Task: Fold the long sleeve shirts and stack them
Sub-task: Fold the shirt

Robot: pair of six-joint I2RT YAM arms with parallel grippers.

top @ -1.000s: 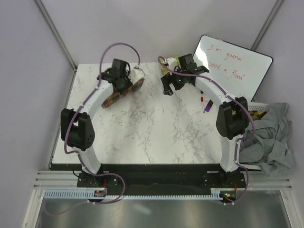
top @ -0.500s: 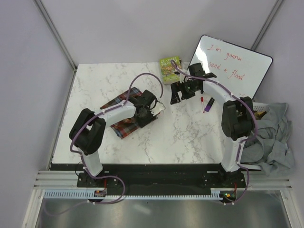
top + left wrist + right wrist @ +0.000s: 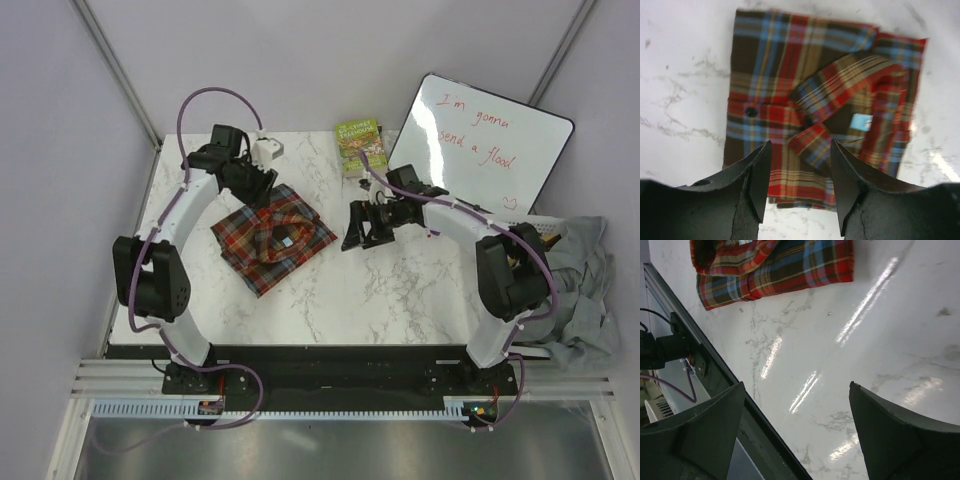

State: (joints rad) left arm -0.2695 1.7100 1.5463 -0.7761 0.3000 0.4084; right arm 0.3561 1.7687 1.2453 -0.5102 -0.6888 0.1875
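Lifted off the folded plaid shirt [image 3: 272,235], left claw [image 3: 800,146] gapes empty, right claw [image 3: 796,387] wide; grey cloth drapes over the basket [image 3: 540,228]

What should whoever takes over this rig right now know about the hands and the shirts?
Hands: the left hand is open and empty, above the plaid shirt. The right hand is open and empty, over bare table right of the shirt.
Shirts: the plaid shirt lies folded, collar up, on the table's left half. A grey cloth heap sits beyond the table's right edge; whether it holds shirts is unclear.
Done: one shirt folded and laid down.
Left: fetch, fold and stack any others on it.
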